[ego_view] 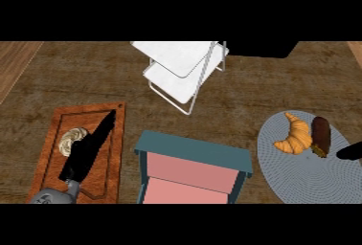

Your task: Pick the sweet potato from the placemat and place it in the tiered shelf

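No brand, label or writing can be read on anything. The sweet potato [321,136], a dark brown, elongated shape, is seen lying on the placemat [297,177], a round grey mat with a fine woven texture at the right of the bench [84,81]. Just beside it, to its left, a golden, curved croissant [296,135] is laid. Only a black tip of the right hand [350,151] is shown at the right edge, near the sweet potato; whether its fingers are released or clenched cannot be told. The left hand [88,150] is seen as a black shape stretched over a reddish wooden cutting board [53,143], its fingers straight, beside a pale ridged object [72,139]. The tiered shelf [182,64], white trays on a thin wire frame, is set at the far side. A teal-framed box with pink panels [192,172] is placed in the middle
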